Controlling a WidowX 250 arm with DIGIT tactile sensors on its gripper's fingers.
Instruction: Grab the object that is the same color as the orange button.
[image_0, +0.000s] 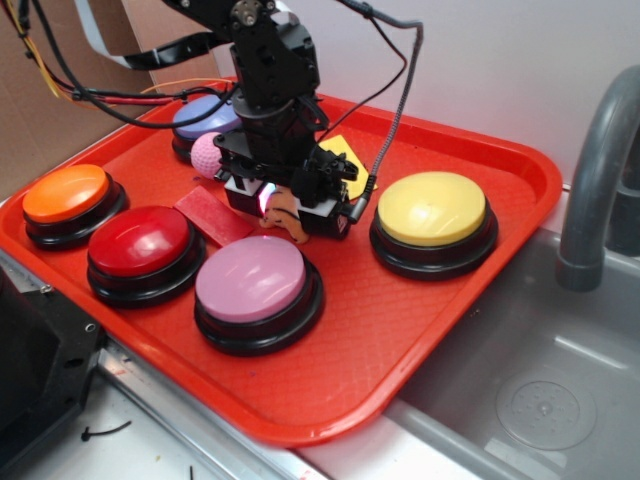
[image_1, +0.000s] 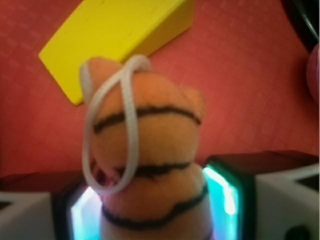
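The little tiger toy (image_1: 150, 165) is soft, fuzzy orange plush with thin black stripes and a woven white cord loop (image_1: 107, 135). The tray (image_0: 420, 330) is red plastic with a fine pebbled grid texture. The orange button (image_0: 66, 193) has a glossy plastic dome on a shiny black base. The yellow wedge (image_1: 120, 37) looks like matt painted wood. The sink (image_0: 540, 390) is dull grey metal.

I see an orange plush toy (image_1: 150, 165) with black stripes and a white string loop (image_1: 112, 135), a yellow wedge block (image_1: 115, 35) on a red tray (image_0: 440, 330), an orange button (image_0: 67, 194), and a possibly pink ball (image_0: 207, 154).
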